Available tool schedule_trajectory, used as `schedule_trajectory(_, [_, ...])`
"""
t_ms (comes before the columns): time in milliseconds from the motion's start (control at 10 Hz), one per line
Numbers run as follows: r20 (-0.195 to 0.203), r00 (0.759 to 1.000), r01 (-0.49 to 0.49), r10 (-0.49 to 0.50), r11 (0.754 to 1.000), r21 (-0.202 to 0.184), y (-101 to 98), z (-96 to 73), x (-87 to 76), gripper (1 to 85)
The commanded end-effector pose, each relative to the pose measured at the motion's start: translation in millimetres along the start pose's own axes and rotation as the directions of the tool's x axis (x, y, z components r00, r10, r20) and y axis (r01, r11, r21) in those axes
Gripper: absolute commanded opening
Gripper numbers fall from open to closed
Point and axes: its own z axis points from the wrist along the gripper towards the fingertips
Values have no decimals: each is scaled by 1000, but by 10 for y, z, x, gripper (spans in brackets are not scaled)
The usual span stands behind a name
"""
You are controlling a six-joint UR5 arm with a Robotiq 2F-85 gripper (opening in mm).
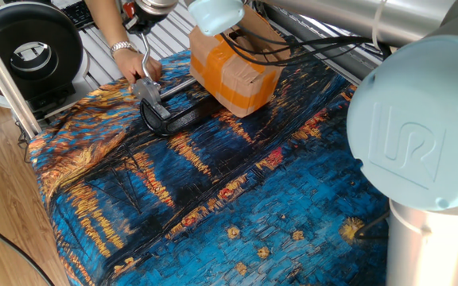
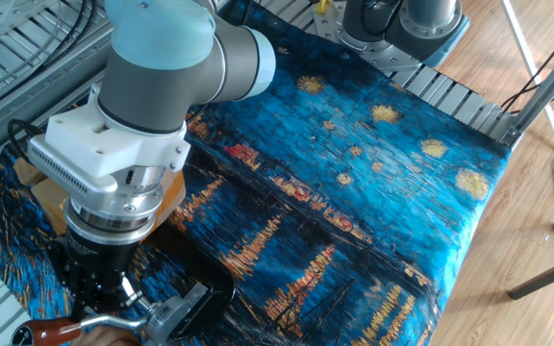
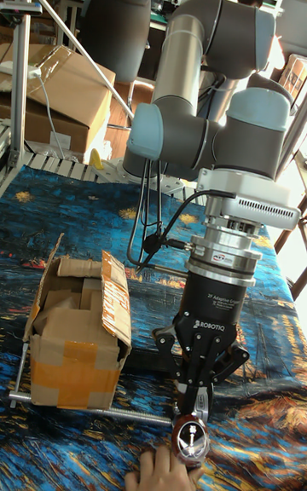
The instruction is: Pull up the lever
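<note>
The lever [image 1: 143, 57] is a thin silver rod rising from a silver bracket [image 1: 147, 89] on a black curved base [image 1: 169, 121]. Its red-brown knob [image 2: 42, 332] shows at the bottom left of the other fixed view and just below the fingers as the knob [image 3: 192, 440] in the tall view. My gripper [image 3: 198, 401] points down at a slant with its fingers closed around the rod just behind the knob. It shows again as the gripper [image 1: 141, 21] at the top edge and the gripper [image 2: 104, 303] over the rod. A person's hand [image 1: 139, 67] rests at the bracket.
An orange-taped cardboard box [image 1: 233, 70] stands right beside the base, box [image 3: 77, 342] left of the gripper. A long threaded rod [image 3: 85, 407] lies in front of it. The blue painted cloth [image 1: 237, 206] covers the table. A black fan [image 1: 29, 49] stands at the far left corner.
</note>
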Motion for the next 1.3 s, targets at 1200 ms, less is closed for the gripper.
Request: schedule_trajectory(1200, [-369, 928, 22, -38, 999, -48, -64, -1378, 1075, 17])
